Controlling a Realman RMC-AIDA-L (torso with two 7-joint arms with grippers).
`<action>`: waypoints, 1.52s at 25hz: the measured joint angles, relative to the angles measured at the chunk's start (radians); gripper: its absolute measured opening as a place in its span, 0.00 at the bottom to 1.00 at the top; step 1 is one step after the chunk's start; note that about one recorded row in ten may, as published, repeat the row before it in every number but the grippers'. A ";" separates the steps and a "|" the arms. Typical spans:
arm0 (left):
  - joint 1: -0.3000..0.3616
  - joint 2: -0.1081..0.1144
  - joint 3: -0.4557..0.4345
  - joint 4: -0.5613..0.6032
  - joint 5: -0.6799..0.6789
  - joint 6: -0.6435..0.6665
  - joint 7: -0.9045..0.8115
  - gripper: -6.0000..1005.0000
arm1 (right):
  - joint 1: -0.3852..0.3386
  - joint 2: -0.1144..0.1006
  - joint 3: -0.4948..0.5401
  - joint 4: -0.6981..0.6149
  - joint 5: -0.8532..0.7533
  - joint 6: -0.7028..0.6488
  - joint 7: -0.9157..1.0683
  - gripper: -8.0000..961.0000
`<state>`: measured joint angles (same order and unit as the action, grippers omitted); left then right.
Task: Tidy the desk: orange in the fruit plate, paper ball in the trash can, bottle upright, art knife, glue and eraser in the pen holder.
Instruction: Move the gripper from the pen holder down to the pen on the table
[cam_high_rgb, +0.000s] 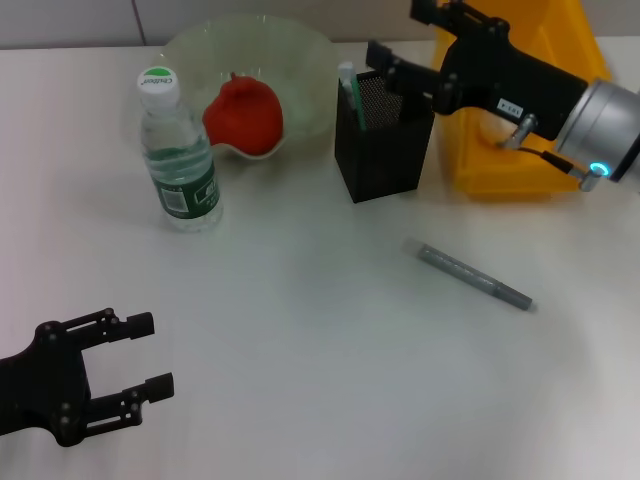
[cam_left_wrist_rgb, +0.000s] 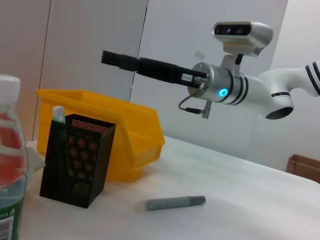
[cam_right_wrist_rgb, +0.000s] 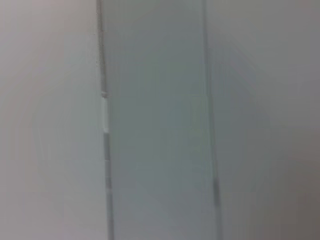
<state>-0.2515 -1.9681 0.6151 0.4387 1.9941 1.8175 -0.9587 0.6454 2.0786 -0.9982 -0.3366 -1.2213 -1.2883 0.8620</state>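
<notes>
Glue (cam_high_rgb: 475, 277), the thin grey stick, is lying flat on the desk (cam_high_rgb: 300, 400) at about four o'clock from the pen holder (cam_high_rgb: 383, 140), well apart from it and pointing slantwise. It is looking like the one loose item waiting to be put away, a slim rounded rod that I judge could roll if nudged sideways.

Around it, things are sitting where the tidying wants them. The orange (cam_high_rgb: 243, 113) is resting in the fruit plate (cam_high_rgb: 300, 70), the bottle (cam_high_rgb: 178, 155) is standing upright at eight o'clock from that plate, and the art knife (cam_high_rgb: 349, 90) is poking its white tip out of the pen holder's near-left corner. The trash can (cam_high_rgb: 505, 160) is sitting just beside the holder at three o'clock. The paper ball is partly showing in the trash can; no eraser is showing, and it may be hidden inside its container.

The right gripper (cam_high_rgb: 405, 45) is hovering above the pen holder, level with the desk in the left wrist view (cam_left_wrist_rgb: 120, 60), its fingers spread and holding nothing, which suits an arm over a drop point. The left gripper (cam_high_rgb: 145, 355) is waiting at the near-left corner, jaws apart and empty, away from the work.
</notes>
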 joint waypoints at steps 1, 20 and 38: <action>0.000 0.000 0.000 0.000 0.000 0.000 0.000 0.72 | -0.001 -0.001 -0.001 -0.001 -0.014 -0.023 0.009 0.85; -0.003 0.000 0.000 0.000 0.000 0.009 0.000 0.72 | -0.079 -0.021 0.002 -0.141 -0.216 -0.218 0.174 0.85; -0.004 -0.002 0.000 -0.001 0.000 0.016 -0.011 0.72 | 0.041 -0.046 0.005 -0.628 -1.033 -0.337 1.039 0.85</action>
<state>-0.2550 -1.9698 0.6151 0.4382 1.9940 1.8332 -0.9694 0.6868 2.0326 -0.9931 -0.9647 -2.2539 -1.6255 1.9010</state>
